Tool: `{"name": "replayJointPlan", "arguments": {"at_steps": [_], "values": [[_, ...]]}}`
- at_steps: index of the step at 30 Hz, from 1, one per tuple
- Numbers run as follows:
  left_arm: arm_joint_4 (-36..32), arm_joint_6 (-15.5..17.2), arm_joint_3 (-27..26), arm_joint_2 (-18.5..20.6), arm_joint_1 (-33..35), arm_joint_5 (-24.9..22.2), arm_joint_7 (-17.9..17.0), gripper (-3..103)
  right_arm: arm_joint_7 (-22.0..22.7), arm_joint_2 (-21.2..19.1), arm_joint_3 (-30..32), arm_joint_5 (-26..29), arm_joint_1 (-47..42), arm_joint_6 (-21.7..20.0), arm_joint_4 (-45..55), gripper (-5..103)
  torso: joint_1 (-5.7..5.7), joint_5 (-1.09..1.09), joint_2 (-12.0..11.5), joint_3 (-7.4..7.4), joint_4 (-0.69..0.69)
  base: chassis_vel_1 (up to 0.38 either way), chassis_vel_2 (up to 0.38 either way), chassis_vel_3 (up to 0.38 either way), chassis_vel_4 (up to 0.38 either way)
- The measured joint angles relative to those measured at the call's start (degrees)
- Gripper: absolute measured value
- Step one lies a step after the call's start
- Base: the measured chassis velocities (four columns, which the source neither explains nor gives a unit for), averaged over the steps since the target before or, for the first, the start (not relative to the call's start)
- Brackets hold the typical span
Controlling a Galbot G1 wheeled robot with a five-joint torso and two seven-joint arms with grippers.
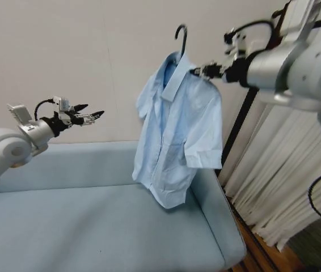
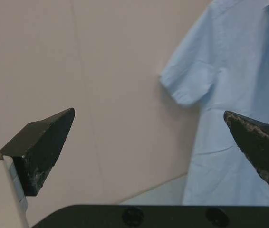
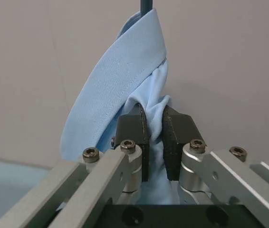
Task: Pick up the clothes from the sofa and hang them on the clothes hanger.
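A light blue short-sleeved shirt [image 1: 174, 136] hangs in the air above the sofa, draped on a dark hanger whose hook [image 1: 181, 35] rises above the collar. My right gripper [image 1: 199, 72] is shut on the shirt's shoulder by the collar; in the right wrist view its pads [image 3: 135, 128] pinch the bunched cloth [image 3: 154, 116] under the collar [image 3: 118, 80]. My left gripper [image 1: 92, 117] is held up over the sofa, left of the shirt, open with nothing in it. In the left wrist view its two fingertips [image 2: 42, 145] stand wide apart, with the shirt sleeve [image 2: 191, 78] beyond.
A light blue sofa [image 1: 92, 226] runs along the beige wall below the shirt. A black stand pole [image 1: 240, 122] and pale curtains [image 1: 285, 170] are at the right. Wooden floor [image 1: 257, 249] shows beside the sofa's right end.
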Motion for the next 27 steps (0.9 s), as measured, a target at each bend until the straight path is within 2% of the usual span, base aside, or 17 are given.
{"name": "replayJointPlan", "arguments": {"at_steps": [1, 2, 4, 5, 6, 7, 8, 9, 11, 12, 13, 16, 17, 19, 22, 25, 27], "values": [[-1.56, 1.63, -1.04, -0.37, 0.31, -0.47, -4.84, 100, 1.10, 0.41, -1.06, 0.43, 1.98, 0.43, -1.53, 8, 0.00, 0.00, 0.00, 0.00, 0.00, 0.000, 0.000, 0.000, 0.000], [-1.56, 1.63, -1.04, -0.37, 0.31, -0.47, -4.84, 100, 1.10, 0.41, -1.06, 0.43, 1.98, 0.43, -1.53, 8, 0.00, 0.00, 0.00, 0.00, 0.00, 0.000, 0.000, 0.000, 0.000], [-4.30, 4.75, -3.06, -1.40, 1.80, -1.72, -15.07, 100, 3.10, 1.10, -2.80, 0.67, 5.01, 1.69, -3.77, 8, -0.01, 0.04, 0.00, 0.00, 0.00, 0.000, 0.000, 0.000, 0.000], [-5.35, 5.67, -4.33, -2.15, 3.15, -2.30, -18.29, 100, 3.99, 1.35, -3.63, 0.57, 6.21, 2.25, -4.56, 8, 0.00, 0.04, 0.00, 0.00, -0.01, 0.000, 0.000, 0.000, 0.000], [-6.41, 6.43, -6.76, -3.41, 5.78, -2.51, -20.40, 100, 4.73, 1.47, -5.01, 0.24, 7.60, 2.67, -5.30, 8, 0.00, 0.03, 0.00, 0.00, -0.01, 0.000, 0.000, 0.000, 0.000], [-6.41, 6.43, -6.76, -3.41, 5.78, -2.51, -20.40, 100, 4.73, 1.47, -5.01, 0.24, 7.60, 2.67, -5.30, 8, 0.00, 0.03, 0.00, 0.00, -0.01, 0.000, 0.000, 0.000, 0.000], [-7.13, 6.93, -9.95, -4.97, 9.59, -1.53, -20.58, 100, 5.10, 1.35, -6.83, -0.37, 9.36, 2.85, -6.07, 8, 0.00, 0.02, 0.00, 0.00, 0.00, 0.000, 0.000, 0.000, 0.000], [-7.46, 6.98, -13.53, -6.66, 13.84, 0.64, -18.81, 100, 5.20, 1.23, -8.85, -1.03, 10.99, 2.87, -6.93, 8, 0.00, -0.01, 0.00, 0.00, -0.01, 0.000, 0.000, 0.000, 0.000], [-7.68, 6.08, -19.91, -10.26, 22.34, 7.42, -12.83, 100, 5.22, 1.10, -12.97, -2.27, 13.71, 2.81, -8.69, 8, -0.01, 0.00, 0.00, 0.00, 0.00, 0.000, 0.000, 0.000, 0.000], [-7.68, 6.08, -19.91, -10.26, 22.34, 7.42, -12.83, 100, 5.22, 1.10, -12.97, -2.27, 13.71, 2.81, -8.69, 8, -0.01, 0.00, 0.00, 0.00, 0.00, 0.000, 0.000, 0.000, 0.000], [-7.85, 4.86, -23.06, -12.62, 26.66, 11.29, -9.19, 100, 5.22, 1.07, -15.46, -3.20, 15.24, 2.70, -9.80, 8, 0.00, -0.01, 0.00, 0.01, 0.01, 0.000, 0.000, 0.000, 0.000], [-9.22, 2.72, -28.80, -18.26, 35.14, 17.40, -2.71, 100, 5.98, 1.15, -20.41, -5.17, 18.33, 2.64, -11.98, 8, 0.00, -0.01, 0.00, 0.01, 0.02, 0.000, 0.000, 0.000, 0.000], [-9.22, 2.72, -28.80, -18.26, 35.14, 17.40, -2.71, 100, 5.98, 1.15, -20.41, -5.17, 18.33, 2.64, -11.98, 8, 0.00, -0.01, 0.00, 0.01, 0.02, 0.000, 0.000, 0.000, 0.000], [-10.18, 1.72, -31.28, -21.78, 39.78, 20.84, 0.38, 100, 7.61, 1.13, -23.53, -6.28, 20.14, 2.58, -12.89, 8, 0.00, 0.00, -0.01, 0.01, 0.02, 0.000, 0.000, 0.000, 0.000], [-11.31, 0.75, -33.32, -25.03, 43.97, 23.16, 1.95, 100, 9.36, 0.85, -27.70, -8.03, 22.25, 2.44, -13.45, 8, 0.00, 0.02, -0.01, 0.00, 0.00, 0.000, 0.000, 0.000, 0.000], [-11.48, 0.36, -34.28, -26.51, 45.66, 24.34, 3.24, 100, 10.28, 0.67, -31.00, -8.19, 24.69, 2.43, -13.98, 8, 0.00, 0.04, -0.01, 0.01, 0.02, 0.000, 0.000, 0.000, 0.000], [-11.32, -0.48, -34.52, -27.52, 46.51, 26.00, 4.52, 100, 12.50, 0.52, -33.81, -6.61, 27.72, 3.06, -14.10, 8, 0.00, 0.00, -0.01, 0.00, 0.01, 0.000, 0.000, 0.000, 0.000]]}}
